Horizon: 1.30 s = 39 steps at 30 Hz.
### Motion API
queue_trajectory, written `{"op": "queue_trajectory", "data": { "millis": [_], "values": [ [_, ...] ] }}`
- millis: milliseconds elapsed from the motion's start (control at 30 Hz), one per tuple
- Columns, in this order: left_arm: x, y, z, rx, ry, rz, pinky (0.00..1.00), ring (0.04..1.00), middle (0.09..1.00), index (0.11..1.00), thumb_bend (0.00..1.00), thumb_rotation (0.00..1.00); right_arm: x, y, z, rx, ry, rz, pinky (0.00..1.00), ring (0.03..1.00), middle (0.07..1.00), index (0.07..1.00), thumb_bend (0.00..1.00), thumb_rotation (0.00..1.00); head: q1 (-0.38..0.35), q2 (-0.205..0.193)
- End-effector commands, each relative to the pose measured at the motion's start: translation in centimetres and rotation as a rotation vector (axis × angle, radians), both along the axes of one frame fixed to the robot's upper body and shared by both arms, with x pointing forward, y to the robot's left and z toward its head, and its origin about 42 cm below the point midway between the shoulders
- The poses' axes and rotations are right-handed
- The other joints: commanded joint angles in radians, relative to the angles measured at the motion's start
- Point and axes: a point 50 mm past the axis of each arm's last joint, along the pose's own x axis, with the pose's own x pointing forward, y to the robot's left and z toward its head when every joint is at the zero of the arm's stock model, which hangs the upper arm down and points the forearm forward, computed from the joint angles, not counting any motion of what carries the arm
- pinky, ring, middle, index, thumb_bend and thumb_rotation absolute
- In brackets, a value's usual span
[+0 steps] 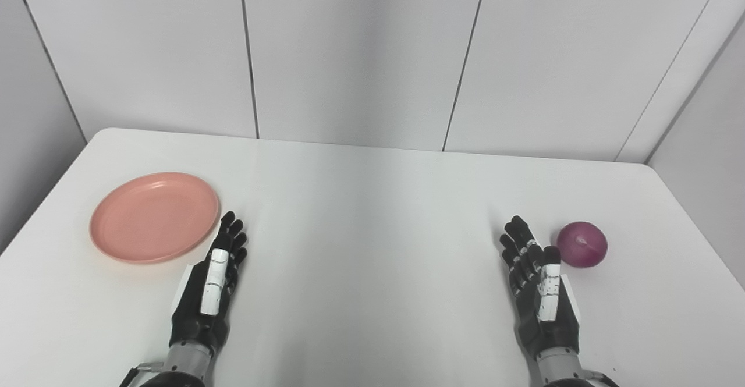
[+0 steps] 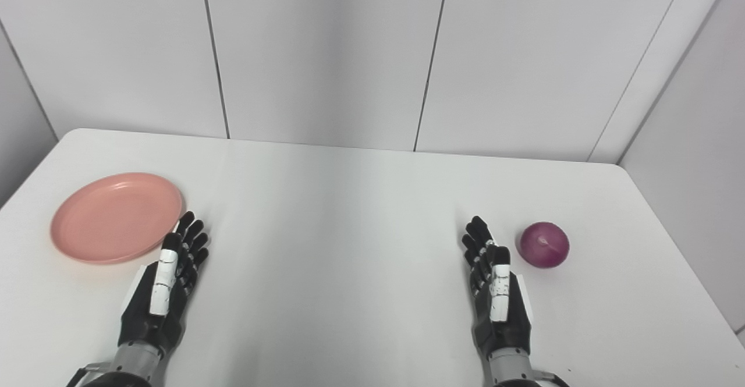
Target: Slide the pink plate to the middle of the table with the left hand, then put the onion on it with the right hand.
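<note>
A pink plate [image 1: 154, 216] lies empty on the left side of the white table [image 1: 372, 212]. A purple onion [image 1: 582, 244] sits on the right side. My left hand [image 1: 212, 282] is open, fingers straight and pointing away, just right of the plate's near edge and apart from it. My right hand [image 1: 538, 285] is open, fingers straight, just left of the onion and not touching it. Both hands hold nothing. The plate [image 2: 116, 217] and the onion [image 2: 544, 244] also show in the right eye view.
Grey wall panels [image 1: 361, 55] stand behind the table's far edge. The table's rounded far corners show at left and right. Bare tabletop lies between my two hands.
</note>
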Motion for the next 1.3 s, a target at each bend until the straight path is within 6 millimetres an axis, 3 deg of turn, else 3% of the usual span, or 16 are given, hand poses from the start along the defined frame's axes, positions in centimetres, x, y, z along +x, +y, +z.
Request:
{"op": "queue_trajectory", "data": {
  "millis": [0,1267],
  "values": [
    [-0.93,-0.66,-1.66,-0.005,0.117,-0.047,1.00,1.000,1.000,1.000,0.77,0.95,-1.89,-0.76,-3.23,0.002,0.114,-0.008,1.00,0.964,0.946,0.943,0.96,0.99,0.002,-0.001],
    [-0.84,-0.59,-1.16,-0.014,0.122,-0.058,1.00,1.000,1.000,1.000,0.75,0.94,-1.73,-0.65,-3.06,0.010,0.112,-0.005,1.00,0.968,0.947,0.944,0.95,1.00,0.013,-0.005]
  ]
}}
